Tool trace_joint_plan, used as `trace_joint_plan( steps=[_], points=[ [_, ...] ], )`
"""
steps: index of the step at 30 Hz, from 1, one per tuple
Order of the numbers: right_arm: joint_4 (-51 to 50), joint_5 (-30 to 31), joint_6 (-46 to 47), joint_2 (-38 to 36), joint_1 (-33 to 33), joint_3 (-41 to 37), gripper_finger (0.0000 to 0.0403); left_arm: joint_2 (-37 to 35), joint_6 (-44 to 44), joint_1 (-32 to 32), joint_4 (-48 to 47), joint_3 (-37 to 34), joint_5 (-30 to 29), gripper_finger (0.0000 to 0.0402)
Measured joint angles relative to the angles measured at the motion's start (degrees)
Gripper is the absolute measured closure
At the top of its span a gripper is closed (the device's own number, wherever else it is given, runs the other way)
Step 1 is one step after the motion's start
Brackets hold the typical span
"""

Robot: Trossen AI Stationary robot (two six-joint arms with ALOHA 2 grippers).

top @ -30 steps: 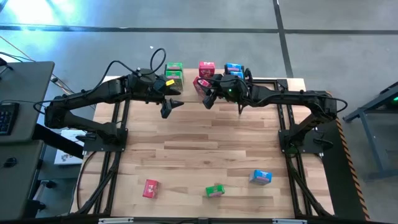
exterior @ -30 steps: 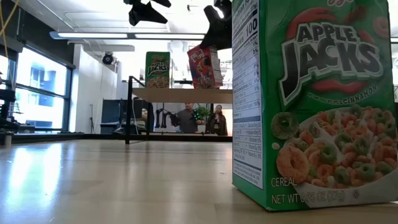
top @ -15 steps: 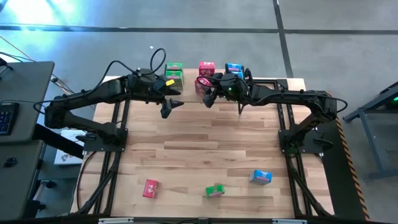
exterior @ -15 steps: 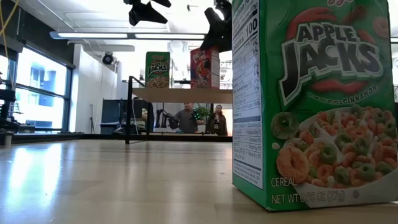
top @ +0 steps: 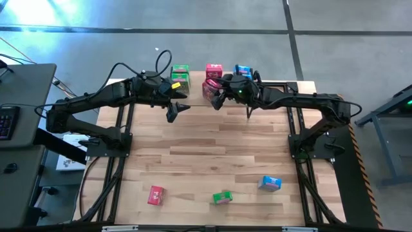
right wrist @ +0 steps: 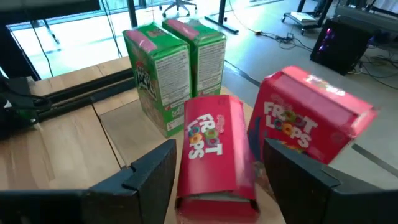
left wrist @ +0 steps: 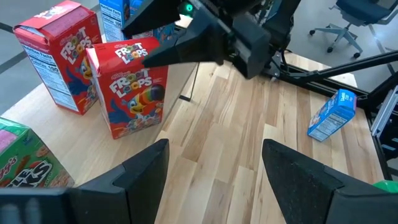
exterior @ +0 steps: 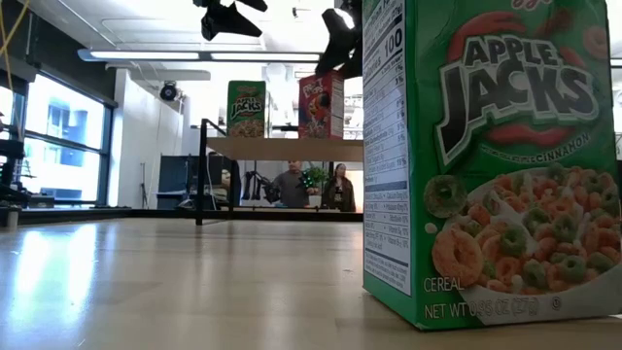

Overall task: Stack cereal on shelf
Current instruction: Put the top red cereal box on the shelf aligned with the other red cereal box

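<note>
The right tool (top: 217, 101) is standing open around the red box (right wrist: 214, 149) on the shelf (exterior: 282, 148), so any sideways drift is risking toppling it against the green boxes (right wrist: 174, 74).

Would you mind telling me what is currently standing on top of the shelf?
On the shelf stand two green boxes, two red Froot Loops boxes and blue boxes. The right gripper and its arm cover part of the blue ones, so their count is unclear.
</note>
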Motion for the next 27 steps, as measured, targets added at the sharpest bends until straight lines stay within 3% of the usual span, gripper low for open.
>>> trace_joint_plan(
  steps=[17, 27],
  points=[
    [1.19, 0.35, -3.91, -6.21, 0.00, 0.67, 0.0171, 0.02, 0.00, 0.00, 0.01, -0.01, 0.00, 0.0153],
    [-14.09, -3.59, -10.04, -5.39, -1.10, 17.70, 0.0171, 0.02, 0.00, 0.02, 0.02, -0.01, 0.00, 0.0153]
  ],
)
